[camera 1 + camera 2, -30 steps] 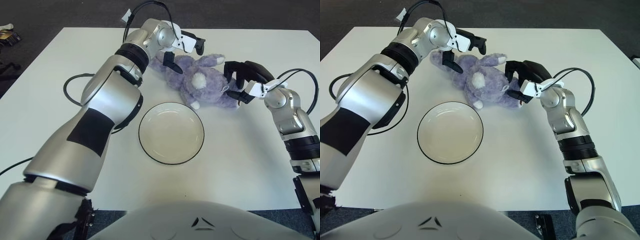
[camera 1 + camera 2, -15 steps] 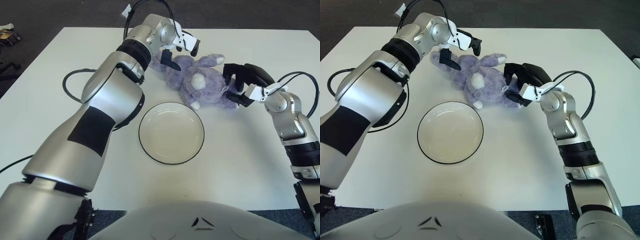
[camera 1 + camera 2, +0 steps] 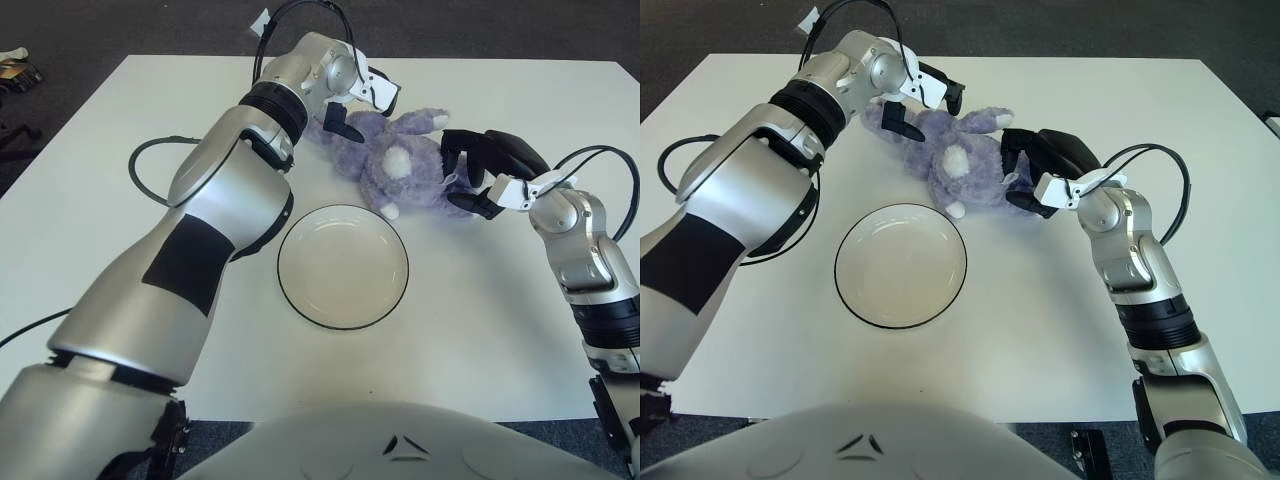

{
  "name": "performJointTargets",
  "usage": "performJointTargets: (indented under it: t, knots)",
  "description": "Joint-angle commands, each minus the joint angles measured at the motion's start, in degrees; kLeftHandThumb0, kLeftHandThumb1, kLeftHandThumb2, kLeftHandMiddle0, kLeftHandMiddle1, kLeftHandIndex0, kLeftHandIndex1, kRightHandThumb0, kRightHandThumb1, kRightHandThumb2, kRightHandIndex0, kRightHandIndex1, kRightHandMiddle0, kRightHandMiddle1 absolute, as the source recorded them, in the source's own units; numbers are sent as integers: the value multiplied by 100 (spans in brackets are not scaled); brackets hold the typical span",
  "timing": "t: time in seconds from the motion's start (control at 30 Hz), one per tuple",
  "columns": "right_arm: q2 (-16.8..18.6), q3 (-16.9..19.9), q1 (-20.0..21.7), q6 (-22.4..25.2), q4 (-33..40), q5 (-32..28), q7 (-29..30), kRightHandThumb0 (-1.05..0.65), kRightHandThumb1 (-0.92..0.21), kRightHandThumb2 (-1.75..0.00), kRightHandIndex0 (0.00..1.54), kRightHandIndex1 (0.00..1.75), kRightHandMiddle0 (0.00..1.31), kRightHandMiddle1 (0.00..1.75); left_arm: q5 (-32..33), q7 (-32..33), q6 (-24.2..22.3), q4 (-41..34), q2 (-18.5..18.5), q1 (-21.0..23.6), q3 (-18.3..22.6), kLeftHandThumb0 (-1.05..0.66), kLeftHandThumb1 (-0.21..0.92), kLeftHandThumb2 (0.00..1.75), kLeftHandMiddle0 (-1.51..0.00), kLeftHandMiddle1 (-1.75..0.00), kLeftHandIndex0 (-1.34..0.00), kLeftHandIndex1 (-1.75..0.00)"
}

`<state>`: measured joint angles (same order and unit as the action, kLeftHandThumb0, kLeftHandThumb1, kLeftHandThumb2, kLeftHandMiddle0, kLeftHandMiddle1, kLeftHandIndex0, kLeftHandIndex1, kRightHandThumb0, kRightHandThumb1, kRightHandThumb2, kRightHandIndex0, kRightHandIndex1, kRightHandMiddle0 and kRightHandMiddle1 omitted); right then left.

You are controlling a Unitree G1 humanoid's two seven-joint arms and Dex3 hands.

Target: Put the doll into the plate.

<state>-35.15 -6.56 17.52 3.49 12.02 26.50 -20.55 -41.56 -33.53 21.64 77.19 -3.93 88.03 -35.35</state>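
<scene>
A purple plush doll (image 3: 405,165) lies flat on the white table, just behind a white plate with a black rim (image 3: 343,268). The plate holds nothing. My left hand (image 3: 360,108) is at the doll's left end, its spread fingers straddling the head. My right hand (image 3: 468,178) is at the doll's right end, its fingers (image 3: 452,148) curved over the plush and its thumb at the doll's near edge. Neither hand is closed on the doll, which rests on the table.
A black cable (image 3: 138,178) loops on the table at the left, beside my left arm. The white table (image 3: 500,330) stretches to the front and right of the plate. Dark floor surrounds the table.
My right hand has moved left, its fingers now over the doll's right end. My left hand has shifted slightly in at the doll's head. The doll and plate have not moved.
</scene>
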Motion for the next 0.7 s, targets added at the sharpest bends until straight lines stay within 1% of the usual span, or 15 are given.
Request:
performJointTargets:
  t: [0.0,0.2,0.4,0.43,0.6,0.67]
  knots:
    - [17,40,-130,55,270,50,-45,0,-12,-150,85,158,51,175,-121,178,53,57,17,-23,-100,23,8,140,0,-55,0,-94]
    - [110,64,-230,148,489,-45,-67,0,-13,-152,81,166,49,175,-122,254,-90,109,124,-185,-116,21,9,138,0,-45,0,-86]
    - [200,77,-312,242,707,-104,-103,0,-13,-153,79,172,49,175,-17,236,-164,115,137,-231,-18,19,7,137,0,-42,0,-86]
    - [214,81,-317,235,728,-132,-111,0,-13,-153,78,172,49,175,-36,311,-175,113,136,-255,-32,19,8,137,0,-40,0,-84]
    - [295,89,-346,324,875,-209,-192,0,-14,-153,77,174,48,175,-199,624,-188,106,117,-338,-178,18,5,137,-1,-45,0,-82]
    - [271,70,-367,329,974,-186,-252,0,-14,-151,78,170,48,175,-300,757,-259,117,137,-397,-272,21,6,137,0,-54,0,-77]
